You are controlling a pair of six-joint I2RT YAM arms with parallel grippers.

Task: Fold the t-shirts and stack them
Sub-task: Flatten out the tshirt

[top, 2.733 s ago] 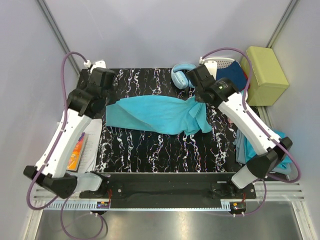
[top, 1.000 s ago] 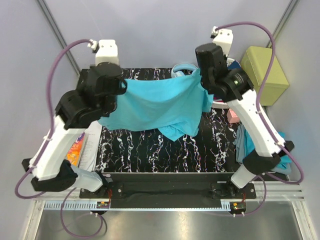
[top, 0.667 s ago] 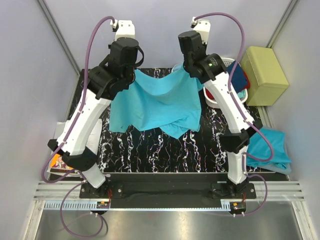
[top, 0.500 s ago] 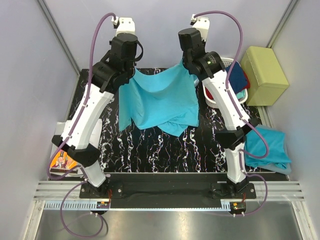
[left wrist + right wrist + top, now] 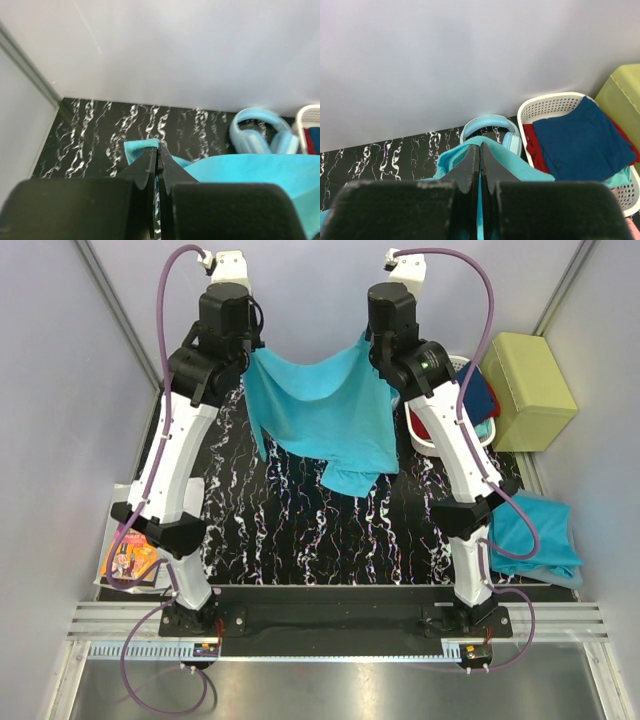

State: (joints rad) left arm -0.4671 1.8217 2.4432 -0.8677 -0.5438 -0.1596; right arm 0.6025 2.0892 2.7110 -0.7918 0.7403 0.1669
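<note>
I see one turquoise t-shirt (image 5: 320, 410) hanging spread by its two upper corners, sagging midway; a second t-shirt (image 5: 535, 530) lies far right.

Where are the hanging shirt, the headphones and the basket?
shirt (image 5: 325, 415), top view, middle of the cloth.
headphones (image 5: 244, 140), left wrist view, ear cup.
basket (image 5: 545, 102), right wrist view, white rim.

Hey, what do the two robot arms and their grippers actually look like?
The left arm and right arm have white shells with black joints and black bases. A purple cable loops off each wrist. The right arm has a small green light. The fingers are black, flat and tapered.
</note>
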